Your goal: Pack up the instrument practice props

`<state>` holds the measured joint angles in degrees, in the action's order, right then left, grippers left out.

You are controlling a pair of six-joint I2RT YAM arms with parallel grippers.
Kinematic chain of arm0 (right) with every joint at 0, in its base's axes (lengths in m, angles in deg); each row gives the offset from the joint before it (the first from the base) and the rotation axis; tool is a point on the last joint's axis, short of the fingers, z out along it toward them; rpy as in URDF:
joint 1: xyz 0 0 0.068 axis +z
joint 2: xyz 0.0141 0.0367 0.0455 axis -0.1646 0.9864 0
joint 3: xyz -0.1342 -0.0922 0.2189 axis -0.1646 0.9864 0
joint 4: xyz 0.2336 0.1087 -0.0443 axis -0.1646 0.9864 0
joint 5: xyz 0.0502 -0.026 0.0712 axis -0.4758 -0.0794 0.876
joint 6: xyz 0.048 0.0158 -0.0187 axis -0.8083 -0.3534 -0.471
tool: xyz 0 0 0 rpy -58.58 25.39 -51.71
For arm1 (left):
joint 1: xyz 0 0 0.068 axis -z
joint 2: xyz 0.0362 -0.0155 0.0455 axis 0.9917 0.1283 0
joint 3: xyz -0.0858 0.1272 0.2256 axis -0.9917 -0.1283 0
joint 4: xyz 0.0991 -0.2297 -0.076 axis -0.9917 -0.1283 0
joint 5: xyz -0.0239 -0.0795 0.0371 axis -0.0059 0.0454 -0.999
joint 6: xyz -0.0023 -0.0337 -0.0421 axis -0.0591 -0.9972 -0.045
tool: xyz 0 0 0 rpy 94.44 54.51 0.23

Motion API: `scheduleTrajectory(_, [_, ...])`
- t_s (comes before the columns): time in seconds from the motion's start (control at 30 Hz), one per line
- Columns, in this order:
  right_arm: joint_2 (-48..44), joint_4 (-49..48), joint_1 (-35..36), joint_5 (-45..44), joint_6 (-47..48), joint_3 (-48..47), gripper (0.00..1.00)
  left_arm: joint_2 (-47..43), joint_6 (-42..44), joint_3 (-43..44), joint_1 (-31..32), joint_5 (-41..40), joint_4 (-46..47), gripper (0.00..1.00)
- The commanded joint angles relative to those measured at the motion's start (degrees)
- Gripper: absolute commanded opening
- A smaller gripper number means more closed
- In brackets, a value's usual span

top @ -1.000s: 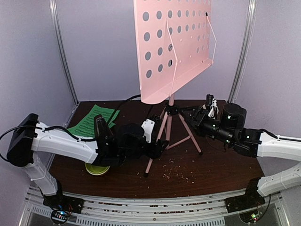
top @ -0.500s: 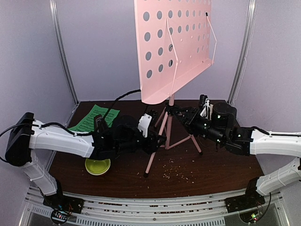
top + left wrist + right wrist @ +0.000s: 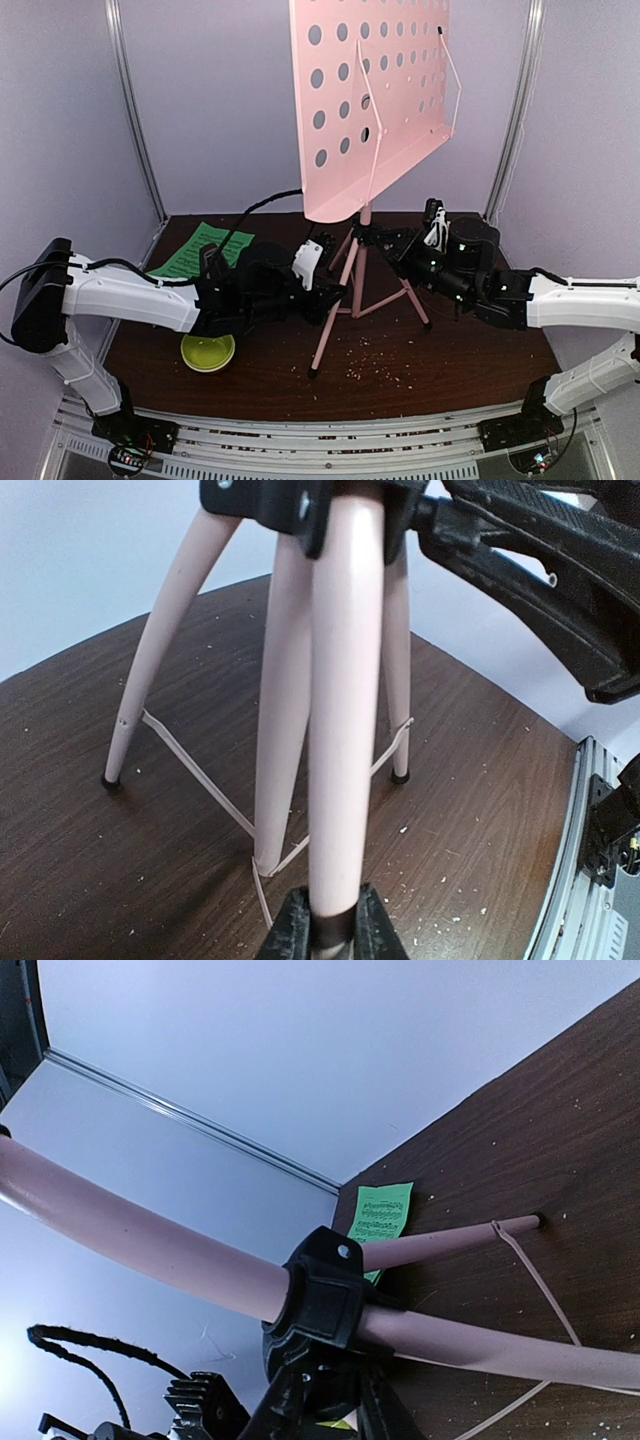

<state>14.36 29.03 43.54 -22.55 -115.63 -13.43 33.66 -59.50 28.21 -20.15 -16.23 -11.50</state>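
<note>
Music stand [image 3: 330, 188] central on table [image 3: 470, 362]

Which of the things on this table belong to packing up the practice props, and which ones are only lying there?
Belong to the job:
- pink music stand
- green sheet-music pages

Only lying there:
- yellow-green bowl
- crumbs scattered on the table

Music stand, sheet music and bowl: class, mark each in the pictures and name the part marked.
pink music stand [image 3: 340, 185], top external view, bare lower part of the desk.
green sheet music [image 3: 190, 255], top external view, middle of the page.
yellow-green bowl [image 3: 208, 352], top external view, its inside.
</note>
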Motion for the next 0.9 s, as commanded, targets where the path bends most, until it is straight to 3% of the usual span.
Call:
scheduleTrajectory(0.0, [0.5, -2.5, 0.2, -0.9, 2.7, -0.6, 0.14, -0.6, 0.2, 1.5, 0.4, 0.0, 1.2, 0.05])
scheduleTrajectory(0.2, [0.1, -0.9, 0.2, -1.4, 9.8, 0.0, 0.02, -0.7, 0.1, 1.6, 0.4, 0.2, 0.9, 0.0])
scheduleTrajectory(0.37, [-0.6, 4.2, 0.9, -2.8, 21.8, -0.7, 0.0, -1.3, 0.1, 1.3, 0.4, -0.2, 0.5, 0.0])
scheduleTrajectory(0.6, [-2.0, 15.7, 2.9, -11.7, 45.4, -4.3, 0.0, -1.6, 0.0, 1.2, 0.4, -0.4, 0.0, 0.0])
scheduleTrajectory(0.87, [4.1, 25.5, 7.0, -28.8, 64.6, -10.8, 0.0, -1.5, 0.2, 2.2, 0.4, -0.8, -1.8, 0.0])
